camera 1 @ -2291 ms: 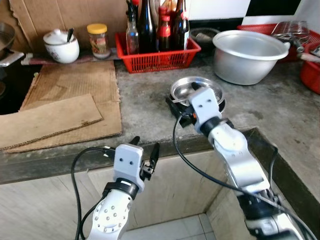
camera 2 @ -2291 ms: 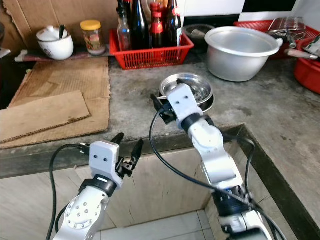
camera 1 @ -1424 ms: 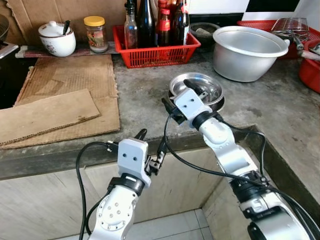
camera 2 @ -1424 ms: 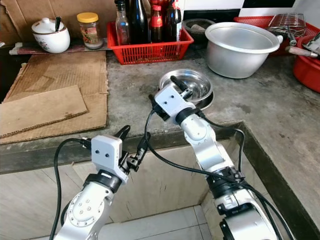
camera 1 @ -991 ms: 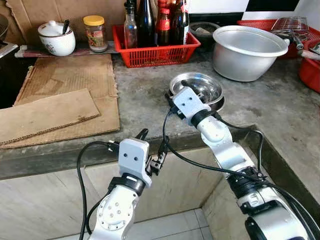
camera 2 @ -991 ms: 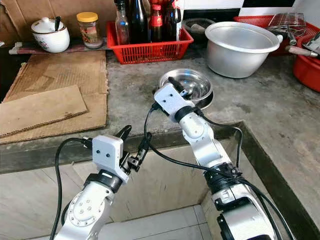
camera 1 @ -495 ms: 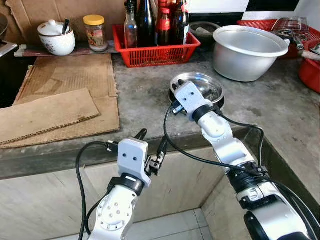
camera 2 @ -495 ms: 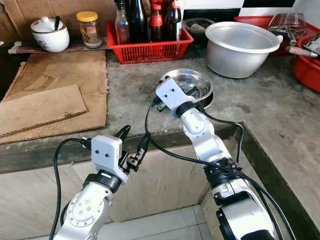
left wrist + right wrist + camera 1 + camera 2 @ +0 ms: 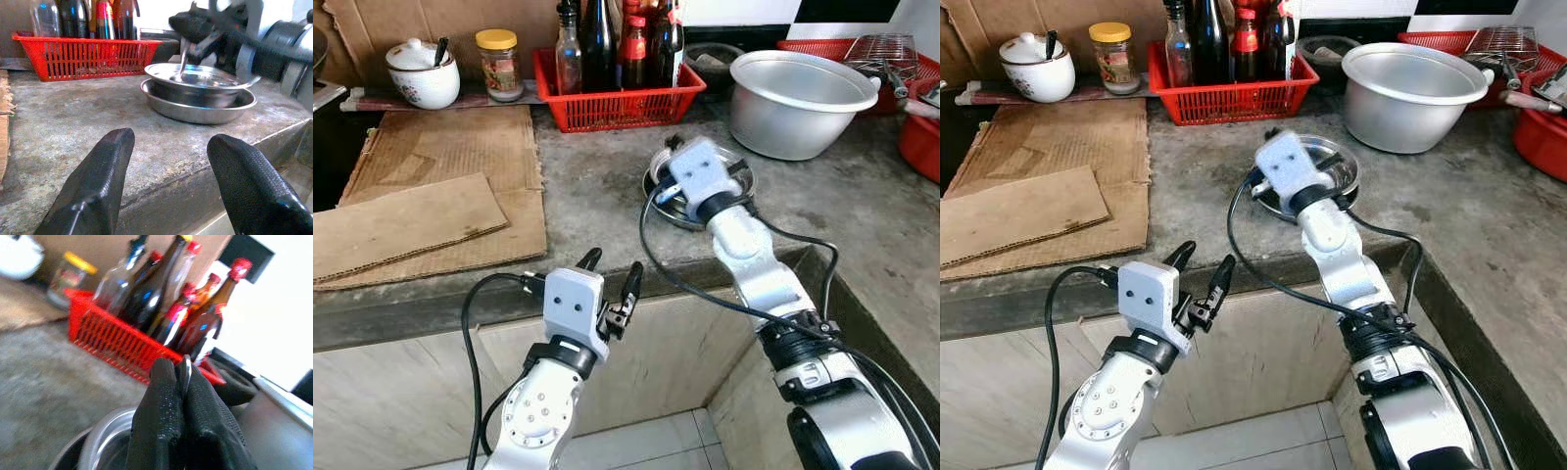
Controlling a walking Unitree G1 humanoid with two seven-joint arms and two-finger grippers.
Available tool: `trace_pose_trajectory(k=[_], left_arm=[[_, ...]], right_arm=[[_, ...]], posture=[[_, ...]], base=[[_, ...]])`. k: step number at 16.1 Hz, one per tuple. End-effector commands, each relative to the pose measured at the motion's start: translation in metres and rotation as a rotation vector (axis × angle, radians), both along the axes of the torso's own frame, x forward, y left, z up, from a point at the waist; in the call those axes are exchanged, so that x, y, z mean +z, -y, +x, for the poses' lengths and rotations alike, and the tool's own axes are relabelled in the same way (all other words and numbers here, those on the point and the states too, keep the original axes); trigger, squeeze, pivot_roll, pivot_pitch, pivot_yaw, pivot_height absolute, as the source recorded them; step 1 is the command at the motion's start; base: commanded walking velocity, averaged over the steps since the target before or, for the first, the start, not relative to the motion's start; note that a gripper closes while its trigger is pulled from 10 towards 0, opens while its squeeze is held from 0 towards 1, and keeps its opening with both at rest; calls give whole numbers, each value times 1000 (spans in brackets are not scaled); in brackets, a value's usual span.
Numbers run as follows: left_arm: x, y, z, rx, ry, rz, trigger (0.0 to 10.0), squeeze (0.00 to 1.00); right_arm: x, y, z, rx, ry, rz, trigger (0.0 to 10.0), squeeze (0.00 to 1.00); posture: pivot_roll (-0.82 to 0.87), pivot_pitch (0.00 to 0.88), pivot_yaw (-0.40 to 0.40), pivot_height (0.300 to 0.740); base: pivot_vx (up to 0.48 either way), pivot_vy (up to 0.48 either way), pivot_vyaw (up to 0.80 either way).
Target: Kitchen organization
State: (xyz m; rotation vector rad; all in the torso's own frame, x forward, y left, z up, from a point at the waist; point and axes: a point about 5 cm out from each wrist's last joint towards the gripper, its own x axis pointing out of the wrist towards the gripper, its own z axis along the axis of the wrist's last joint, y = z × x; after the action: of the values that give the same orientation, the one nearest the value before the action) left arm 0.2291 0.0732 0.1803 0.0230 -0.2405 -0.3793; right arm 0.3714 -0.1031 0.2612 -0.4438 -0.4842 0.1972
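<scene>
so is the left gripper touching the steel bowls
No, the left gripper hangs open short of the counter edge, apart from the stacked steel bowls.

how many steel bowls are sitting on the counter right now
3. A small bowl is nested in a shallow bowl near the counter's edge, a metal utensil in it pinched by the right pincer. A large bowl stands behind them. Others may be hidden.

The right gripper [image 9: 182, 382] is stretched forward with its fingers pinched together, while the left gripper [image 9: 610, 277] hangs low, fingers spread.
</scene>
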Motion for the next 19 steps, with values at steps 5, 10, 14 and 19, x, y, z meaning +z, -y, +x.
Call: trace_pose_trajectory(k=[5, 10, 14, 19], left_arm=[[0, -1, 5, 9, 6, 11, 10000, 0], [0, -2, 11, 5, 18, 13, 10000, 0], [1, -2, 15, -20, 29, 4, 10000, 0], [0, -3, 18, -30, 23, 4, 10000, 0]], right_arm=[[36, 20, -26, -36, 129, 285, 0, 0], [53, 42, -61, -138, 246, 360, 10000, 0], [29, 65, -76, -338, 159, 354, 10000, 0], [4, 65, -94, -375, 62, 403, 10000, 0]], posture=[[219, 118, -60, 740], [209, 77, -49, 740], [198, 49, -40, 740], [187, 28, -21, 740]], base=[[0, 0, 0], [0, 0, 0], [0, 0, 0], [0, 250, -720]])
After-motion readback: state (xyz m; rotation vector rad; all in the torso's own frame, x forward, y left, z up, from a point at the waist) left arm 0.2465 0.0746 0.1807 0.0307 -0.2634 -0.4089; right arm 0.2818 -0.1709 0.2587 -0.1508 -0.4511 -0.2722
